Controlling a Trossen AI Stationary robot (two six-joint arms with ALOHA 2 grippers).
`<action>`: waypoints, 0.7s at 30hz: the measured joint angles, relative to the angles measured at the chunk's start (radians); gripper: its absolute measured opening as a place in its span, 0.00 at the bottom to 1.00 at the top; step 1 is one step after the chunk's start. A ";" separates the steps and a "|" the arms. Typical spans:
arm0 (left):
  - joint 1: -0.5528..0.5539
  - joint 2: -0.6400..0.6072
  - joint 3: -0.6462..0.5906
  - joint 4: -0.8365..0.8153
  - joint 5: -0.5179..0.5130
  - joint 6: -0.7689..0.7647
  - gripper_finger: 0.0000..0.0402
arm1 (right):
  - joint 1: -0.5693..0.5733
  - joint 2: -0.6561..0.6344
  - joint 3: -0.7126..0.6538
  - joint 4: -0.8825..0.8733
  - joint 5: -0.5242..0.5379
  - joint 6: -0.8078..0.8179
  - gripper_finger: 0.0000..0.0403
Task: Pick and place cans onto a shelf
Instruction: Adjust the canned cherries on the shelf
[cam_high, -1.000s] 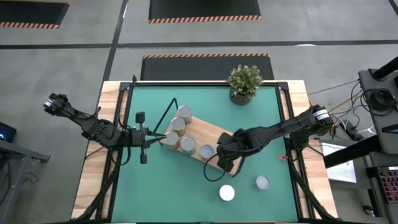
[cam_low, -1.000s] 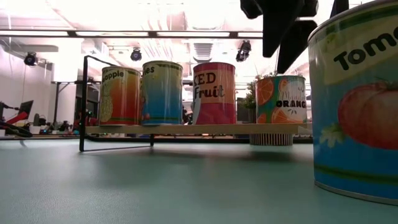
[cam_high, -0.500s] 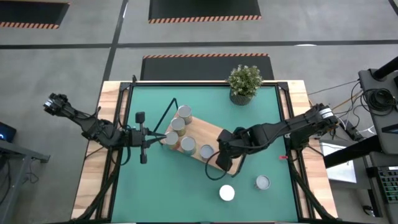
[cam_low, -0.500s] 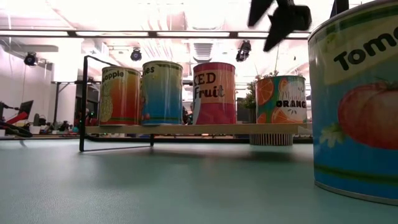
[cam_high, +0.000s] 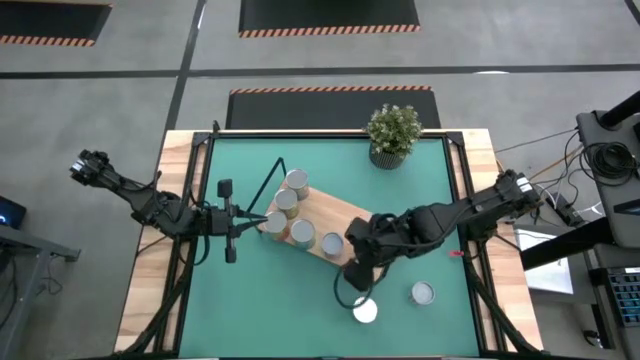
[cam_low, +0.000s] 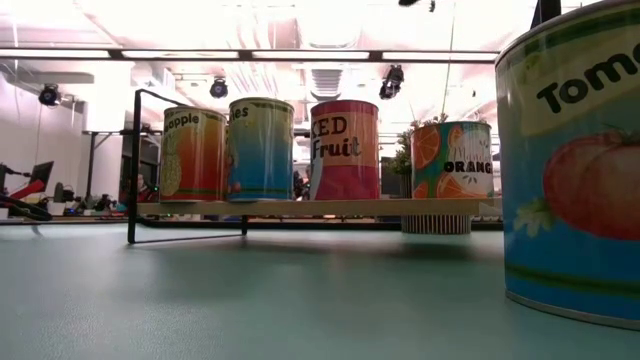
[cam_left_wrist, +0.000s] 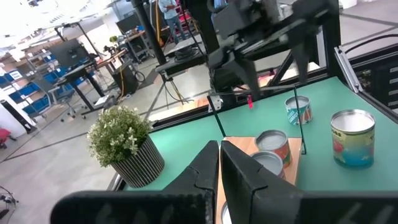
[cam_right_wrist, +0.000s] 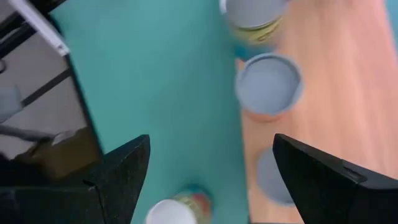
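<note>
The light-wood shelf (cam_high: 318, 215) lies slantwise on the green mat, with several cans on it, among them one at its left end (cam_high: 277, 222) and one near its right end (cam_high: 332, 243). In the low view these cans (cam_low: 345, 150) stand upright in a row on the board (cam_low: 300, 207). A white-topped can (cam_high: 365, 310) and a silver-topped can (cam_high: 423, 292) stand on the mat near the front. My right gripper (cam_high: 357, 272) (cam_right_wrist: 208, 149) is wide open and empty, above the shelf's right end. My left gripper (cam_high: 240, 222) (cam_left_wrist: 219, 163) is shut and empty, beside the shelf's left end.
A potted green plant (cam_high: 393, 133) stands at the mat's far edge. The shelf's black wire loops stick out at both ends (cam_high: 272, 178). A large tomato can (cam_low: 570, 170) stands close to the low camera. Bare mat (cam_high: 270, 300) lies at the front left.
My right gripper, open, has risen from just above the orange can at the shelf's right end, leaving the low view. It has also gone a little toward the table's near edge, toward the white-topped can. The cans stay in place.
</note>
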 joint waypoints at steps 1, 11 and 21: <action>0.000 0.000 0.000 0.000 0.000 0.000 0.00 | 0.008 0.002 0.008 0.000 -0.006 0.005 0.81; 0.000 0.000 0.000 0.001 0.000 0.000 0.00 | 0.033 0.059 0.040 0.065 0.001 -0.035 0.75; 0.000 0.000 0.001 0.000 0.000 0.000 0.00 | -0.058 0.151 0.042 0.241 0.058 -0.345 0.32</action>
